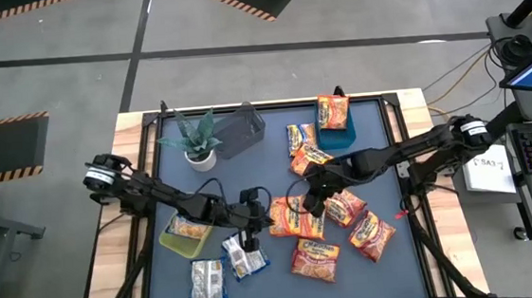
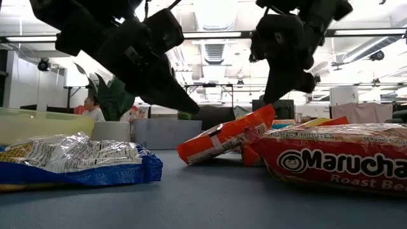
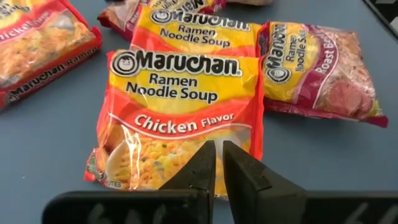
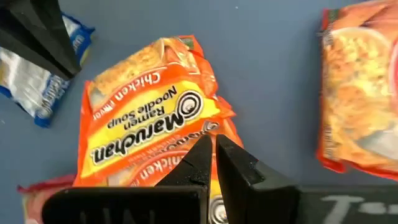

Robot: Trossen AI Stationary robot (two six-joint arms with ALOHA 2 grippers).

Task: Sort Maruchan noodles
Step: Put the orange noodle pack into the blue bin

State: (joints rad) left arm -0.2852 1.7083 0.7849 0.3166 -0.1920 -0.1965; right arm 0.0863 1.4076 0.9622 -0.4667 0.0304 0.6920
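Tabletop — chicken packet (image 3: 180, 118) under left gripper (image 3: 219, 163)

Two dark pincers (image 2: 184, 105) (image 2: 270, 95) hang over orange Maruchan packets (image 2: 222, 141), seemingly without touching.

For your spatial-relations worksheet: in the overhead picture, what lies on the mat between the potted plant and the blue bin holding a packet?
In the high view, an upright dark bin lies beside the plant; then bare mat and one orange packet before the blue bin.

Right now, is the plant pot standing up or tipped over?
Standing up. From above, the white plant pot shows its round rim, with green leaves rising above it.
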